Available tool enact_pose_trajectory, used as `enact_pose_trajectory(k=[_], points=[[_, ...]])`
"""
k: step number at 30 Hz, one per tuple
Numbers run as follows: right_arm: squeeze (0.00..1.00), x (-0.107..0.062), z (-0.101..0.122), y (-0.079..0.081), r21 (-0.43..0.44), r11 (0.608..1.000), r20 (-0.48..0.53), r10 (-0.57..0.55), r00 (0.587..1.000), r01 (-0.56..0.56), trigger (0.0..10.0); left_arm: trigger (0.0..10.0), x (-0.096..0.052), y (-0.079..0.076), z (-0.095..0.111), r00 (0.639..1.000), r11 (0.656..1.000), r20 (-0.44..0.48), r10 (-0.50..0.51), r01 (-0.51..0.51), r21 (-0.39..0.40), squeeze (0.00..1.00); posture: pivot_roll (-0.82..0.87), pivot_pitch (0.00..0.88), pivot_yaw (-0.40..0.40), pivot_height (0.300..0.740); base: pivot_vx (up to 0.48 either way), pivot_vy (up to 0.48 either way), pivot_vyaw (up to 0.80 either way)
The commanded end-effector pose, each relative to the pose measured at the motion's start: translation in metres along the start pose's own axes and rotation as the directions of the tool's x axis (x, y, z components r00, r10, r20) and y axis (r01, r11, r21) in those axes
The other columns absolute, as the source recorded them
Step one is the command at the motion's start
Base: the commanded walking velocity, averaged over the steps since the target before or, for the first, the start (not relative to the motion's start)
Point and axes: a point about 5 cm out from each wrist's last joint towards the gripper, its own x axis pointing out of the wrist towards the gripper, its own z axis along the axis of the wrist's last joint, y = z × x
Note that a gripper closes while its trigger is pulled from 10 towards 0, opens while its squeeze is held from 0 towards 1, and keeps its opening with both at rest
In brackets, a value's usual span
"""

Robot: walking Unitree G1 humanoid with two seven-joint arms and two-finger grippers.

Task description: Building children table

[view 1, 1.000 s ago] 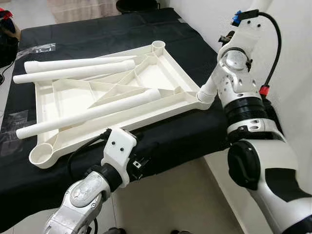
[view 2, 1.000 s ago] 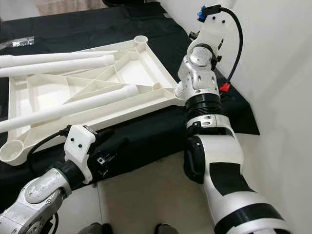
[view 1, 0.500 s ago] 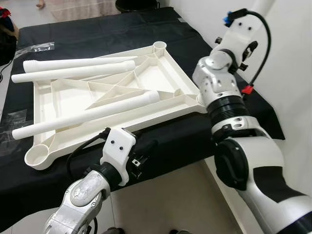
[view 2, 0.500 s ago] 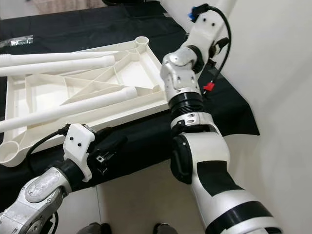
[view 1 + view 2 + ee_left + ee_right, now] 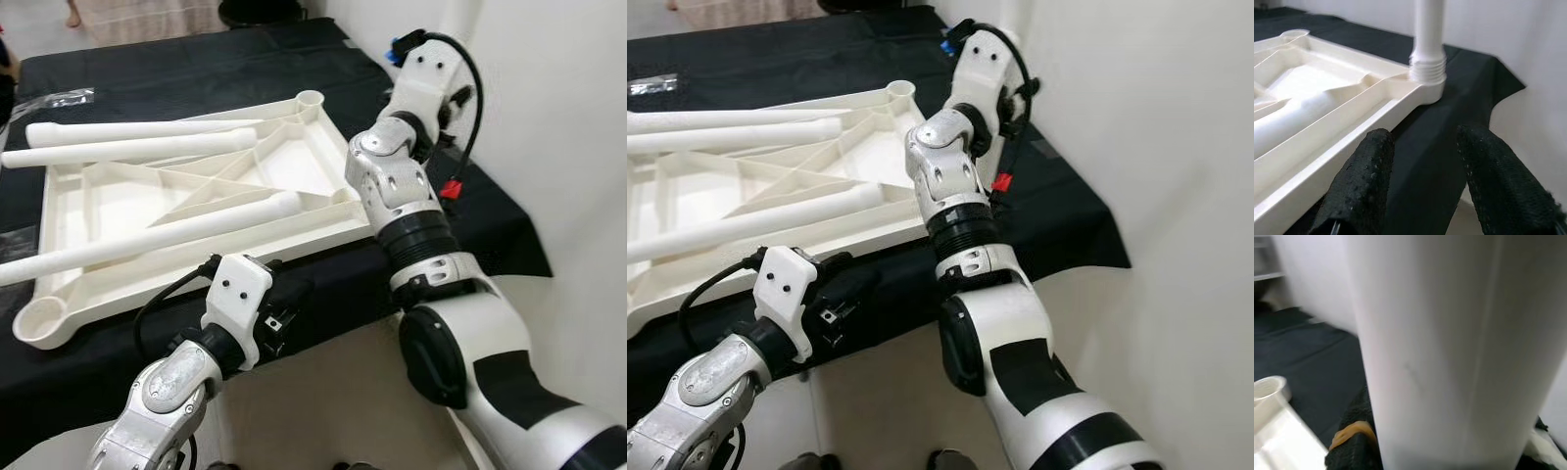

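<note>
You get bright, even light and sharp head views; close up, the white leg (image 5: 1449,347) blurs, softly out of focus.

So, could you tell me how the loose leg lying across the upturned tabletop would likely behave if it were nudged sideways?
The loose leg is a smooth round tube, so it would probably roll. It rests across raised ribs of the tabletop, which might check it. It looks like hollow plastic, so likely light and stiff, and its glossy surface could slip in an end effector.
</note>
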Motion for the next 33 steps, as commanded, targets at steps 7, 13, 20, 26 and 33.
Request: enact_pose_trajectory(k=[7,13,20,26,33], points=[[0.0,-0.011,-0.051,0.019,0.205,0.858,-0.264,0.512,0.817,-0.471,10.0,10.0,0.0,0.001,-0.003,1.0,1.0,-0.008,0.0,0.0,0.004,0.0,0.07,0.172,-0.082,0.74,0.0,0.0,0.0],[0.0,-0.023,-0.049,0.026,0.229,0.7,-0.251,0.714,0.653,-0.677,10.0,10.0,0.0,0.002,-0.003,1.0,1.0,-0.007,0.001,-0.001,0.01,0.0,0.07,0.172,-0.082,0.74,0.0,0.0,0.0],[0.0,-0.052,-0.041,0.022,0.192,0.269,-0.193,0.953,0.232,-0.944,10.0,10.0,-0.002,0.006,-0.003,1.0,1.0,-0.009,0.009,-0.009,0.018,0.0,0.07,0.177,-0.082,0.74,0.0,0.0,0.0],[0.0,-0.04,-0.006,0.012,0.182,0.216,0.027,0.974,0.225,-0.959,10.0,10.0,-0.002,0.006,-0.002,1.0,1.0,-0.005,0.008,-0.008,0.018,0.0,0.07,0.176,-0.082,0.74,0.0,0.0,0.0],[0.0,0.009,0.046,-0.016,0.142,0.532,0.226,0.803,0.551,-0.834,10.0,10.0,-0.002,0.005,0.0,1.0,1.0,0.006,0.005,-0.005,0.015,0.0,0.08,0.174,-0.079,0.74,0.0,0.0,0.0]])
